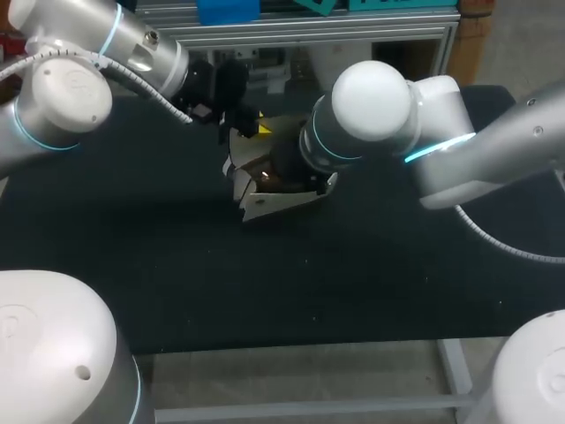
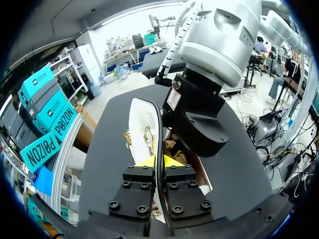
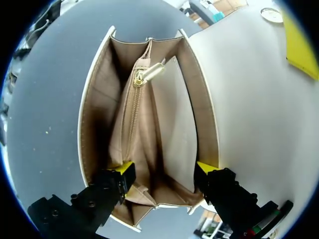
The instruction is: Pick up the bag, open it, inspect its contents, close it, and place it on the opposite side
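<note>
A white bag (image 1: 265, 201) stands open in the middle of the black table. My left gripper (image 2: 157, 162) is shut on the edge of its raised white flap (image 2: 141, 122), which carries a gold clasp. In the head view that left gripper (image 1: 256, 126) sits just behind the bag. My right gripper (image 3: 164, 169) is open and points down at a slant into the bag's mouth, one yellow tip near each side wall. Inside I see tan lining (image 3: 164, 129) and a middle zip pocket with a gold zipper pull (image 3: 149, 73). The right arm's wrist (image 1: 309, 150) covers much of the bag from above.
The black tabletop (image 1: 177, 265) stretches to the left, right and front of the bag. Its front edge (image 1: 291, 346) runs across near me. An aluminium frame (image 1: 291, 35) stands along the back.
</note>
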